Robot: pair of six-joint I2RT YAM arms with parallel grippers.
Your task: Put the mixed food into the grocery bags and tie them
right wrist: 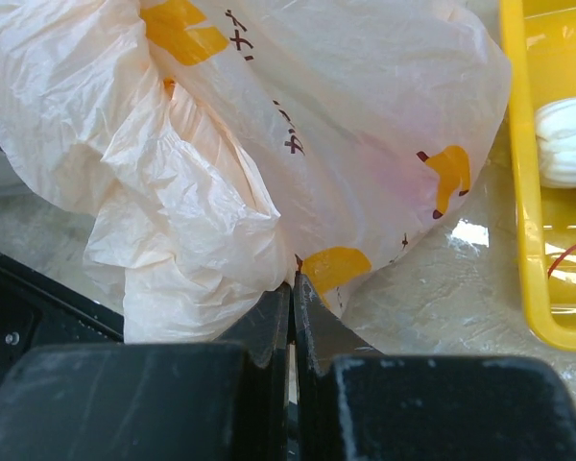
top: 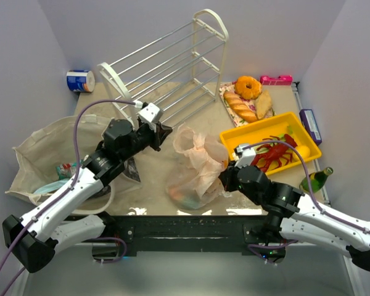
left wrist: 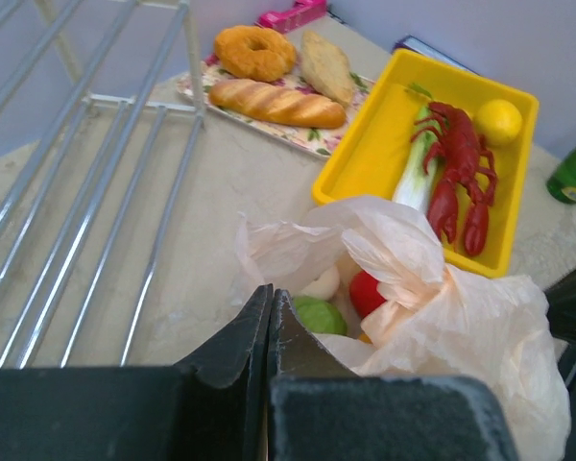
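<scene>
Peach-pink plastic bag [top: 194,166], thin, translucent and crumpled, slumped on the table [top: 154,179] between the arms, just beside the yellow tray [top: 259,127]. It bore orange-yellow blobs and dark red-brown characters too creased to read, and a red toy apple [left wrist: 367,291] and a green toy fruit [left wrist: 319,315] showed in its mouth. The left gripper [left wrist: 270,300] held its black jaws together at the bag's edge and the right gripper [right wrist: 293,281] held its jaws together against the film, pinching unclear, while the beige cloth tote [top: 43,148] lay limp at the left.
</scene>
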